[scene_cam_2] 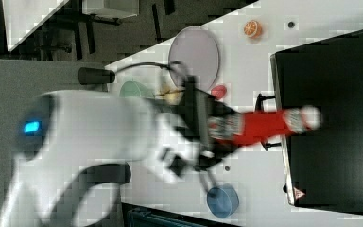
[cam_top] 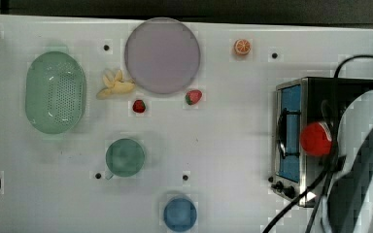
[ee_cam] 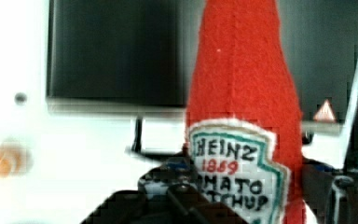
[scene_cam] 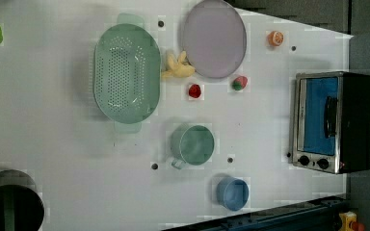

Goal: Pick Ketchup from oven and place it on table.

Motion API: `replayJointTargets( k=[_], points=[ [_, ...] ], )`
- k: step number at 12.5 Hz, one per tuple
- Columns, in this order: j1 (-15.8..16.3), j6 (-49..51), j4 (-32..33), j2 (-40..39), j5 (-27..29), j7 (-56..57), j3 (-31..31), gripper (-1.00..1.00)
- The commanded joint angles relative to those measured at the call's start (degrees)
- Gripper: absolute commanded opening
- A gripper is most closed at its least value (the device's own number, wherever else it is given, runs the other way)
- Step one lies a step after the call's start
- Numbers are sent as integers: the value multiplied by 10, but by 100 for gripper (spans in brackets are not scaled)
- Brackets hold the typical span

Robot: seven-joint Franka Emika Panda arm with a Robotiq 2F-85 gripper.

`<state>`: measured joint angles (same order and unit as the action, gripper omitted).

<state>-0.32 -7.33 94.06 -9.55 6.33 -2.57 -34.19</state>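
We are carrying the ketchup bottle (scene_cam_2: 260, 126) now, our pincer (scene_cam_2: 207, 137) clamped on its labelled lower body, and it is hanging lengthwise above the toaster oven (scene_cam_2: 331, 118), at the oven's front edge. The pick looks finished; we are judging the next move as swinging out over the open white bench (cam_top: 233, 145), uprighting the bottle and lowering.
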Motion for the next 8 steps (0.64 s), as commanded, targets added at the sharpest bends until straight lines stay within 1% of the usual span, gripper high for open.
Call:
replayJointTargets(
  k=[1, 3, 5, 6, 8],
  points=[
    [69, 10, -15, 60, -1, -2, 113, 21],
    [72, 10, -10, 59, -1, -3, 156, 21],
    [73, 9, 10, 59, -1, -3, 200, 21],
    [74, -1, 29, 59, -2, -3, 217, 21],
    [74, -49, 90, 59, -34, -3, 237, 21]
  ],
)
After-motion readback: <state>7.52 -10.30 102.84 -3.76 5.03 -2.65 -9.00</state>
